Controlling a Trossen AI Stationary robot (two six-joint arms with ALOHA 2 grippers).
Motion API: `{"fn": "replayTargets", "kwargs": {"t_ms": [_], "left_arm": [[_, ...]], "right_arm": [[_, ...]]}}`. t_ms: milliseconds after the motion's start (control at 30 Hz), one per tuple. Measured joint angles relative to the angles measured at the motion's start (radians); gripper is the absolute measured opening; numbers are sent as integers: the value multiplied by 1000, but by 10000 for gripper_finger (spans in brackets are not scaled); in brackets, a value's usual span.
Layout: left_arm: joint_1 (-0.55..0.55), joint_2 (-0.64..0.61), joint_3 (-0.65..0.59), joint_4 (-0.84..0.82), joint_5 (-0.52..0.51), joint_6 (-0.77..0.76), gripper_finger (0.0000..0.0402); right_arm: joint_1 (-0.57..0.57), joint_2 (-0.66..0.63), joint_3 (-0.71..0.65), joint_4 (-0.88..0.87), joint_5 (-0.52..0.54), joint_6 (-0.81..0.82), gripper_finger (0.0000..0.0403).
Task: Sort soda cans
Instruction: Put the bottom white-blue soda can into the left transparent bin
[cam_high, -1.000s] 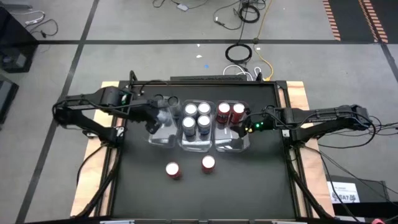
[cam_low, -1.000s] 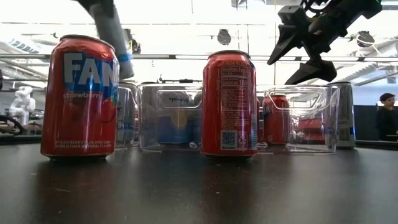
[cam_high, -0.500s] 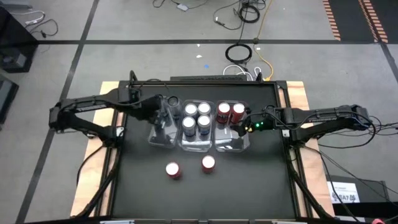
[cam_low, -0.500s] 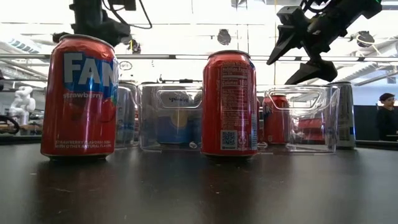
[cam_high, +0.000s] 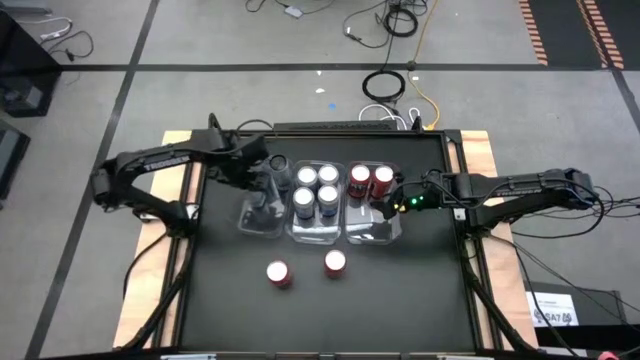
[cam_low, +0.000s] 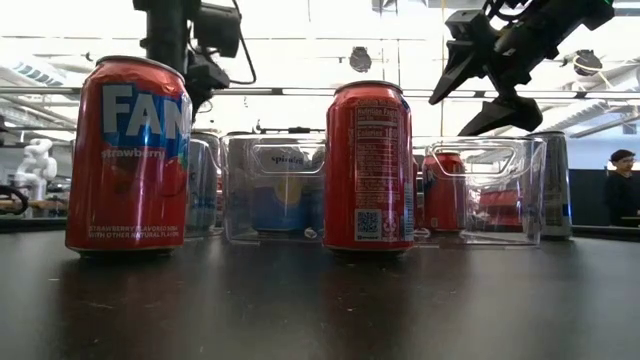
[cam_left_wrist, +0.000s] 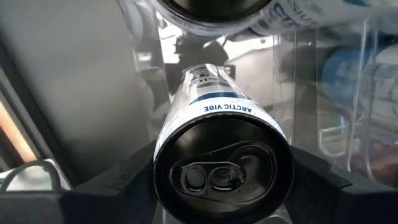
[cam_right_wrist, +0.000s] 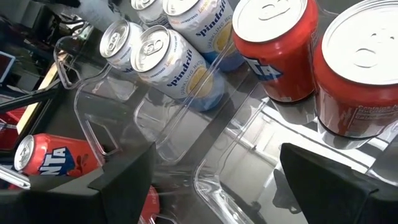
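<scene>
- Left wrist view shows the left gripper (cam_left_wrist: 221, 180) clamped on a white-and-dark cylindrical drink can (cam_left_wrist: 221, 149) marked "ARCTIC VIBE", one dark finger on each side of its body, top end toward the camera.
- From above, that gripper (cam_high: 262, 190) hangs over the left clear rectangular plastic bin (cam_high: 252, 226), so the can is probably being lowered there to join its own kind (another can of that sort shows beyond it in the wrist view).
- Four blue-silver cans (cam_high: 316, 189) stand upright in the middle clear bin (cam_high: 316, 234), packed two by two.
- Two red cans (cam_high: 371, 180) stand at the far end of the right clear bin (cam_high: 372, 232), leaving its near half free, I judge for the remaining reds.
- Two more red cans wait upright on the black table (cam_high: 400, 300), well apart from the bins: one (cam_high: 278, 272) to the left, one (cam_high: 335, 262) to the right.
- Over the right bin the right gripper (cam_high: 385, 205) hovers, fingers spread wide and empty.
</scene>
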Motion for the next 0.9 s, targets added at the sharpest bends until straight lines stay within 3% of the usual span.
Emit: {"fn": "replayTargets", "kwargs": {"t_ms": [667,900], "left_arm": [[1,53,4,16,-30,-4,276],[4,61,-3,47,-84,-19,334]], "right_arm": [[0,0,0,-3,-5,-28,336],[0,0,0,-3,-5,-32,336]]}}
